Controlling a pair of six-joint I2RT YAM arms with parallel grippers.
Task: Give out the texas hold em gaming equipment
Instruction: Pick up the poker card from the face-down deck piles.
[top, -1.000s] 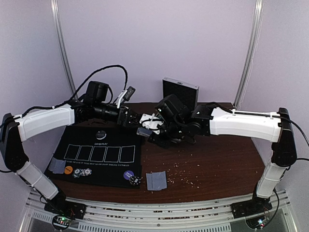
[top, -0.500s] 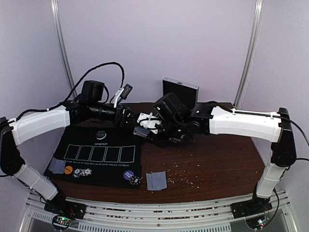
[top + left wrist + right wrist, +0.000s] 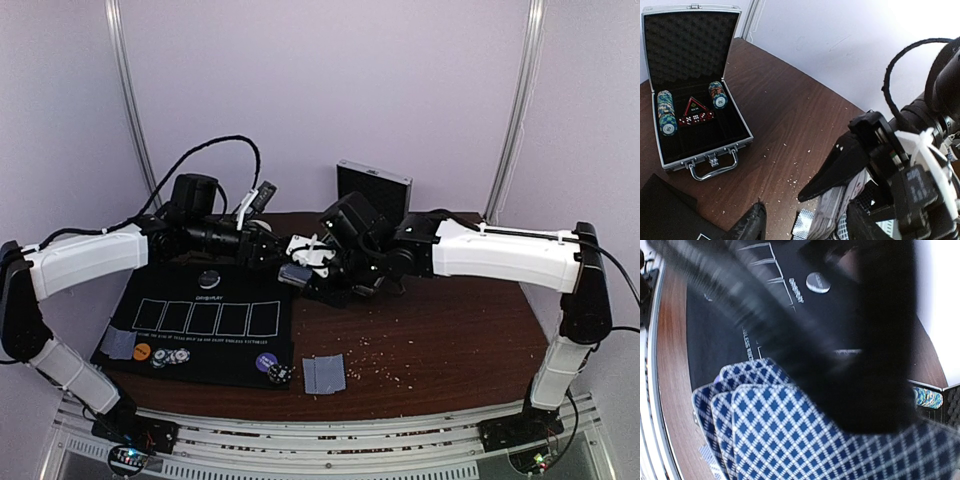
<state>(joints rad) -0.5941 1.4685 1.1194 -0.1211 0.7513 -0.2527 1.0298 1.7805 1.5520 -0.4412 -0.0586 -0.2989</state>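
My right gripper (image 3: pixel 303 266) is shut on a deck of blue diamond-backed playing cards (image 3: pixel 294 273) above the table's middle, just past the mat's far right corner. The fanned card backs (image 3: pixel 790 440) fill the right wrist view under a dark blurred finger. My left gripper (image 3: pixel 272 252) meets the deck from the left. Its jaws stand open, one finger (image 3: pixel 747 227) clear of the deck (image 3: pixel 832 215) and the other (image 3: pixel 865 222) beside it. On the black mat (image 3: pixel 200 335) lie a card pile (image 3: pixel 118 343), an orange disc (image 3: pixel 142 351), striped chips (image 3: pixel 172 356) and a purple disc (image 3: pixel 266 362).
An open aluminium case (image 3: pixel 695 90) with chip stacks and red dice stands at the back of the table (image 3: pixel 450 340). More cards (image 3: pixel 323 373) lie on the wood by the mat's near right corner. A round button (image 3: pixel 208 279) sits on the mat's far edge. Crumbs dot the wood.
My left gripper has reached a little further right, up to the deck, and its jaws have narrowed. The right arm has kept still with the deck.
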